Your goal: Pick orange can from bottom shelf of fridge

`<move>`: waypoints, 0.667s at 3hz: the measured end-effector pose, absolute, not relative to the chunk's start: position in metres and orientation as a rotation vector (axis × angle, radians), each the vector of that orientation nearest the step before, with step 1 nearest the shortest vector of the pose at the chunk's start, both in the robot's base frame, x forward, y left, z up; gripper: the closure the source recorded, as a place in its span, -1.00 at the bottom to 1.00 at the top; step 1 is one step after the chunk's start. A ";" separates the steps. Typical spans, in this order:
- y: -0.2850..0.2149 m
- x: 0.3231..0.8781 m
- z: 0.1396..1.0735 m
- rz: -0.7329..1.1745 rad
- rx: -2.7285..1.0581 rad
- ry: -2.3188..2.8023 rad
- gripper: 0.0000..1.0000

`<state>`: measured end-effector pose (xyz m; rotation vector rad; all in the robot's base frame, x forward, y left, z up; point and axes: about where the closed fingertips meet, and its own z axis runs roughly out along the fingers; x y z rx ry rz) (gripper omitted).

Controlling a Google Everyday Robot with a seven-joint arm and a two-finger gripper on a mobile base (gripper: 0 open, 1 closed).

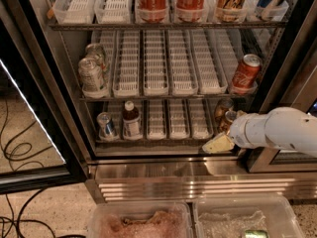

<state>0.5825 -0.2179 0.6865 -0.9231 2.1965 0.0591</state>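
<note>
The fridge (43,83) stands open in front of me. At the right end of its bottom shelf (163,142) two copper-orange cans sit one behind the other: the front orange can (228,119) and the rear one (222,108). My gripper (219,143), cream-coloured at the tip of the white arm (282,133), comes in from the right. It hovers at the shelf's front rail, just below and in front of the front orange can, and partly hides that can's lower half.
A silver-blue can (105,125) and a small dark bottle (131,120) stand at the left of the bottom shelf. A red Coca-Cola can (245,72) and silver cans (92,73) sit on the rack above. Two plastic bins (141,222) lie below; cables (15,152) trail on the floor at left.
</note>
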 end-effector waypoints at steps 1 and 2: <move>-0.222 0.587 0.682 0.077 -0.912 2.195 -1.00; -0.232 0.591 0.678 0.090 -0.910 2.186 -1.00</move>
